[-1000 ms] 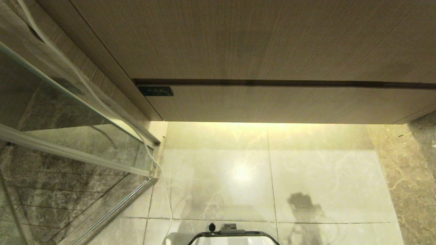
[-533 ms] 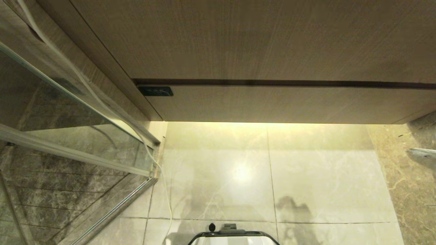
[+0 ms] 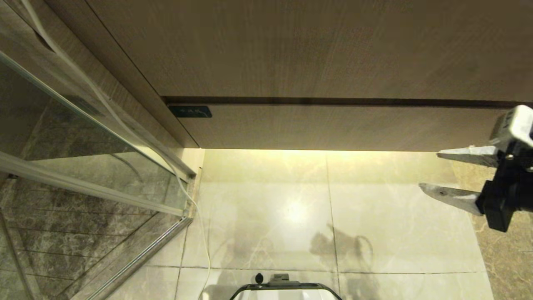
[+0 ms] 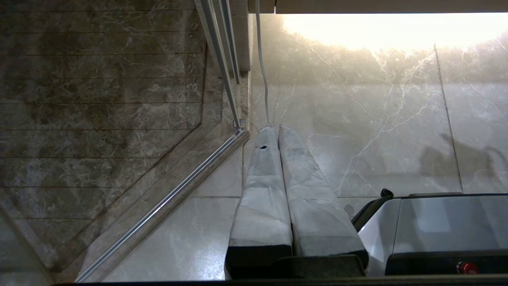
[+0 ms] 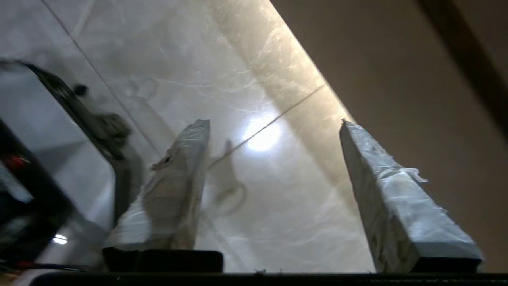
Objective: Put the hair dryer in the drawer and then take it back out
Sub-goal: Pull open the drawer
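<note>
Wood-grain drawer (image 3: pixel 333 127) shut, stiff and handleless, best taken at lower front edge; right claw (image 3: pixel 433 173) empty, parted wide, near its right end; left claw (image 4: pixel 274 131) closed; hair dryer unseen.

Marble floor (image 3: pixel 270 208), glass door (image 3: pixel 62 137)
</note>
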Motion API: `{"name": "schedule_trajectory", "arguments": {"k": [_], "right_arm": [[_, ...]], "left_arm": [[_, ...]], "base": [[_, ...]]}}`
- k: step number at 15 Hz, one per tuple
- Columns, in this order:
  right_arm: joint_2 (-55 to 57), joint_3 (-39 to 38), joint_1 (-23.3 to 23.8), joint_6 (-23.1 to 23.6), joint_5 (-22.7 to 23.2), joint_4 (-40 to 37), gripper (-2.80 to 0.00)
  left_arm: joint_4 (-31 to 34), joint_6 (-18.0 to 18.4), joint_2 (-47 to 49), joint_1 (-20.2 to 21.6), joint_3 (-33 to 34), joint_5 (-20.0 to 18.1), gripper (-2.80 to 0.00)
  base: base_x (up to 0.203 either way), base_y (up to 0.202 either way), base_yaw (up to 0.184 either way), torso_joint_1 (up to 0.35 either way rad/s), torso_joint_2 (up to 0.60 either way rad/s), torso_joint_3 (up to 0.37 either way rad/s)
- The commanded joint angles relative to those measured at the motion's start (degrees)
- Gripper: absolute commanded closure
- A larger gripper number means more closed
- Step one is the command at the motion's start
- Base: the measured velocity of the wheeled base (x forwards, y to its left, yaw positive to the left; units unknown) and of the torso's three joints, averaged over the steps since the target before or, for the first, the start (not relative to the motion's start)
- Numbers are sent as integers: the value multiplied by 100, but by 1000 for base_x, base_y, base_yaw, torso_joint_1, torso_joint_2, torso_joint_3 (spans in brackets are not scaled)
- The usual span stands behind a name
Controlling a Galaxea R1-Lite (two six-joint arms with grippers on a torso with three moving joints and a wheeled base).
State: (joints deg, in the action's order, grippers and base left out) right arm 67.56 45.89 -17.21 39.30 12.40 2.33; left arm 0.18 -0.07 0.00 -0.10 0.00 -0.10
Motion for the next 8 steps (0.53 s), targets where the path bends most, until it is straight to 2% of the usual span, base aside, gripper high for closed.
{"name": "schedule_trajectory", "arguments": {"k": [1,3,4,6,8], "right_arm": [[918,445,-73,1552,-19,52,-280],[1337,795,54,2671,-25,87,-280],[1463,873,146,2968,-28,189,-280],[1655,903,399,3444,-52,611,-280],[1836,885,570,3541,-47,756,-280]], "left_arm": [[-1,-1,0,-8,0,1,0],[-1,-1,0,1,0,1,0],[-1,-1,0,1,0,1,0],[-1,-1,0,-7,0,1,0],[-1,-1,0,1,0,1,0]], "base": [[0,0,0,0,0,0],[0,0,0,0,0,0],[0,0,0,0,0,0],[0,0,0,0,0,0],[0,0,0,0,0,0]]}}
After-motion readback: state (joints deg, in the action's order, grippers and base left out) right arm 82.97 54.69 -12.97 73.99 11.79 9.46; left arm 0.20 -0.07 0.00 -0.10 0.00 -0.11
